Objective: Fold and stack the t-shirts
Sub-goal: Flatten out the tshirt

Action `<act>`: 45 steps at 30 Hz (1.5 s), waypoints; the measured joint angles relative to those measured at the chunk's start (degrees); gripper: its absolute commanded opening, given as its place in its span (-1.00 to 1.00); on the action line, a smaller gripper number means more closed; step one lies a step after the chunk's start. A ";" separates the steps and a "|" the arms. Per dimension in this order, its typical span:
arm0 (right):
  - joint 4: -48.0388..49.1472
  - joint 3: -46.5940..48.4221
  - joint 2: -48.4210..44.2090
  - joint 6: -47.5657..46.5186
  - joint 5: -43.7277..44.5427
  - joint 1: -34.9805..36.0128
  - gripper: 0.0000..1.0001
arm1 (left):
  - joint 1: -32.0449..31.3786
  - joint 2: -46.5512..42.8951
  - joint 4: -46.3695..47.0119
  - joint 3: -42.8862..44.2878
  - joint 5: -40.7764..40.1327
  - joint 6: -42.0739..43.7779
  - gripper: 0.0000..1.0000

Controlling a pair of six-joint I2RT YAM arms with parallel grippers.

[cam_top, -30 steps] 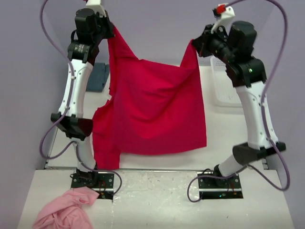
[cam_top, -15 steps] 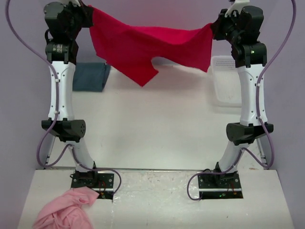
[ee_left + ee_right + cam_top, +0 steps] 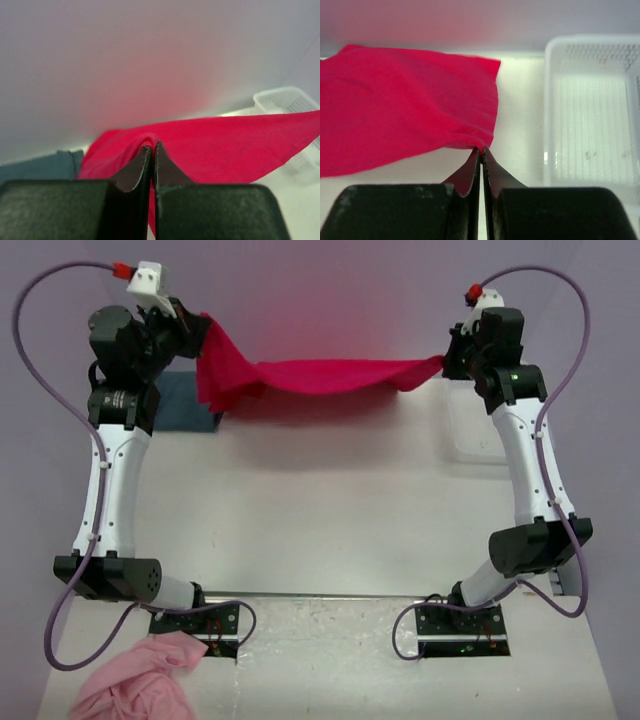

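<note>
The crimson red t-shirt (image 3: 320, 378) hangs stretched between both arms over the far part of the table, its cloth thrown back toward the wall. My left gripper (image 3: 207, 328) is shut on its left corner; the wrist view shows red cloth (image 3: 225, 145) pinched at the tips of that gripper (image 3: 152, 146). My right gripper (image 3: 444, 362) is shut on the right corner, with the red cloth (image 3: 405, 105) pulled taut from its tips (image 3: 481, 148). The teal t-shirt (image 3: 185, 405) lies folded at the far left, partly behind my left arm and under the red one.
A white plastic basket (image 3: 478, 435) stands at the far right of the table, seen close in the right wrist view (image 3: 592, 110). A pink garment (image 3: 135, 685) lies crumpled on the near ledge by the left arm's base. The wall stands just behind the shirt.
Both arms have swung out and away, carrying the red t-shirt from hanging over the table's middle to the far edge; the cloth has swung back and now lies stretched nearly flat between them.
</note>
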 measured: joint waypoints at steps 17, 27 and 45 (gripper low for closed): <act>-2.14 -6.64 -34.21 3.74 -0.55 16.20 -1.00 | -9.31 -24.09 -5.75 1.27 -0.74 -3.52 -1.00; -0.09 7.54 -48.26 2.71 -9.25 16.26 -1.00 | -9.29 -30.58 -2.56 18.32 1.88 -6.43 -1.00; -0.15 29.86 9.92 -1.20 -3.63 7.65 -1.00 | -3.41 24.33 -1.64 33.86 -0.72 -1.57 -1.00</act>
